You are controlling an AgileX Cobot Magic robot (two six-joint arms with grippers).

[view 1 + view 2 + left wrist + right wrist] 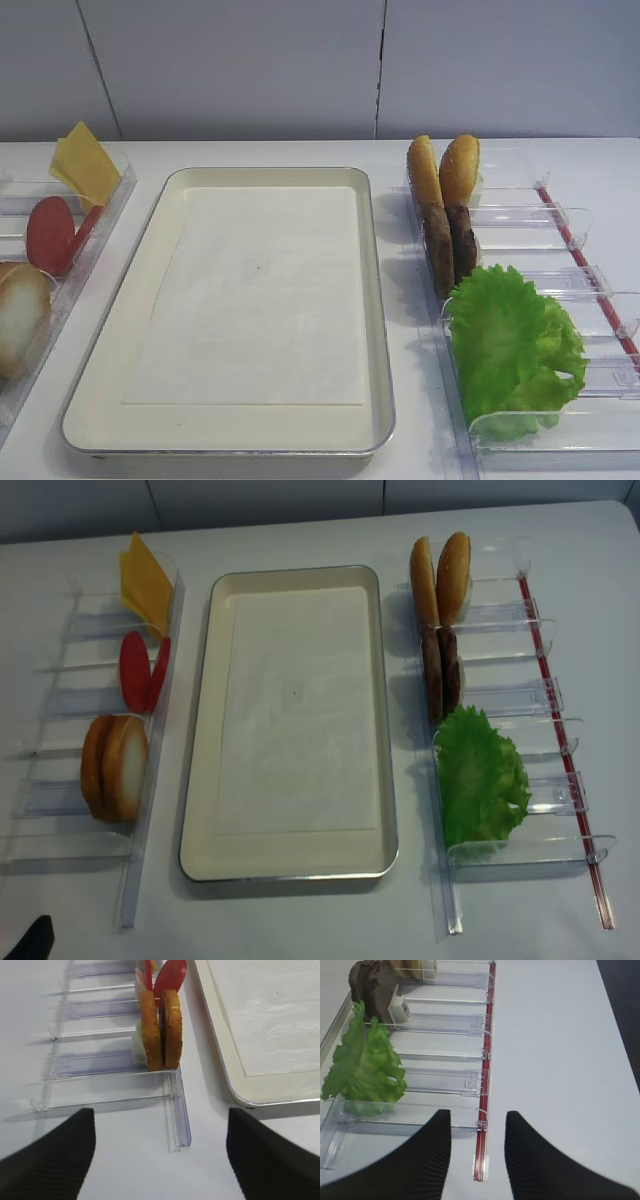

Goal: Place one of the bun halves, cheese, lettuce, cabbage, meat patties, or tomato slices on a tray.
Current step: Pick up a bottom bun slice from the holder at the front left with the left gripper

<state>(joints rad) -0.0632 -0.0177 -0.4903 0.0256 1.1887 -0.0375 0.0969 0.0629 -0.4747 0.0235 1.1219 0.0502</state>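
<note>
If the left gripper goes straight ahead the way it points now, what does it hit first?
Probably the near wall of the clear bin, then the two upright bun halves behind it. The left gripper is open, with the tray off to its right. Its height above the table is unclear.

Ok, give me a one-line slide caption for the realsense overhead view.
Empty paper-lined tray between clear bins holding cheese, tomato slices, bun halves, meat patties, lettuce.

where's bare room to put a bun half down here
The tray is wholly bare, liner and all, between the left bin row with cheese and tomato slices and the right row. Crowded: the right bins, packed with meat patties and lettuce.
</note>
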